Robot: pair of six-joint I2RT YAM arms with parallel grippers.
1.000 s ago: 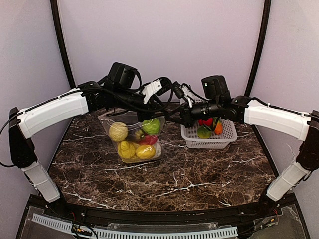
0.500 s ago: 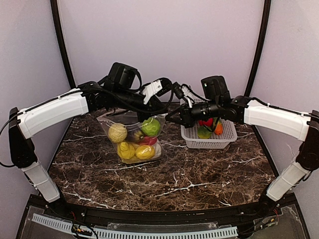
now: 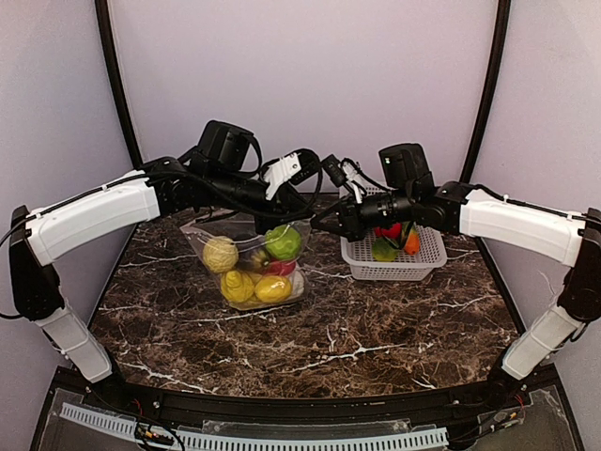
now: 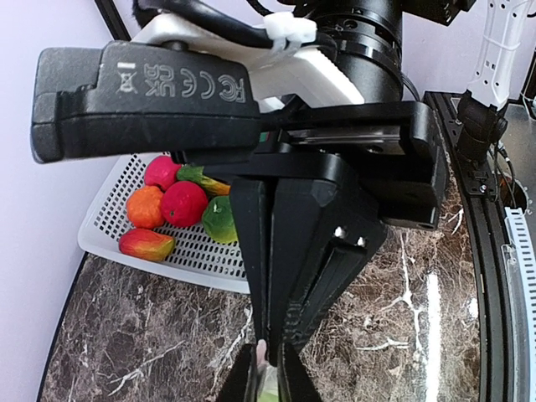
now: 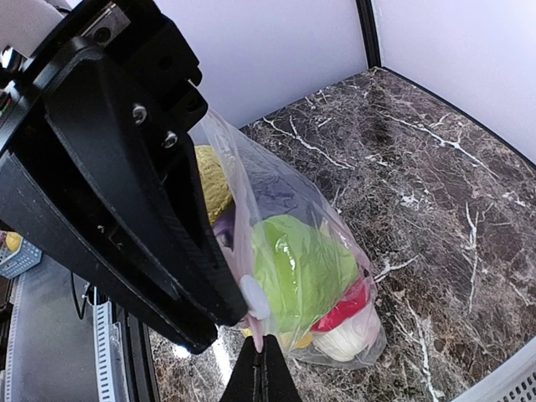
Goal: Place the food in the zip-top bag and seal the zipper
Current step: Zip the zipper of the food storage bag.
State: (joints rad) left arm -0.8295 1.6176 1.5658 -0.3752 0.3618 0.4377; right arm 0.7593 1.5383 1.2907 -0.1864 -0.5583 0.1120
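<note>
bag [image 3: 205, 237] part filled, some food [image 3: 385, 249] lay in the basket [image 3: 427, 265]; left claw [image 4: 266, 373] and right claw [image 5: 261, 368] pinched its zipper [image 5: 252, 331], seemingly unsealed.

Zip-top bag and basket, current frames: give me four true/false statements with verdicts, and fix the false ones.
1. The zip-top bag already holds several pieces of food. True.
2. The basket is empty. False: red, green and orange food sits in it.
3. The left gripper and the right gripper are each shut on the bag's mouth edge. True.
4. The bag lies inside the basket. False: its bottom rests on the table, left of the basket in the top view, and it is held up by its mouth.
</note>
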